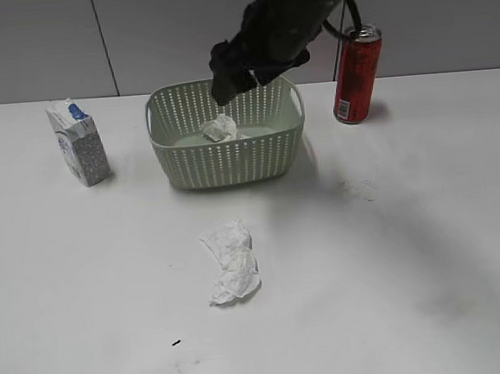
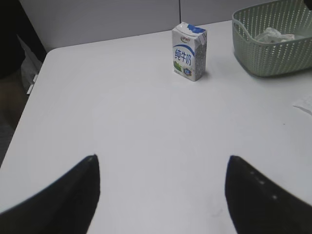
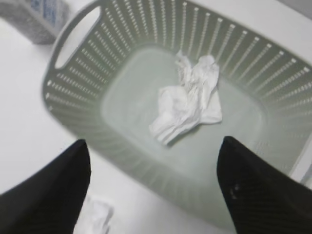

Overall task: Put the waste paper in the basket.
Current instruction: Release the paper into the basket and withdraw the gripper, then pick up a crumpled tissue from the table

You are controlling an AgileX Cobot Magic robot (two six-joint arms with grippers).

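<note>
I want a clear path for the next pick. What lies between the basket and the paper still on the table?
Only bare table between basket and paper, per the exterior view.

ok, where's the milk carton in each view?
Exterior: milk carton stands upright at far left, left of the basket.
Left wrist: carton top centre, basket at top right.
Right wrist: only a blurred corner at top left, beyond the basket's handle cut-out.
Shared landmark: the basket.
</note>
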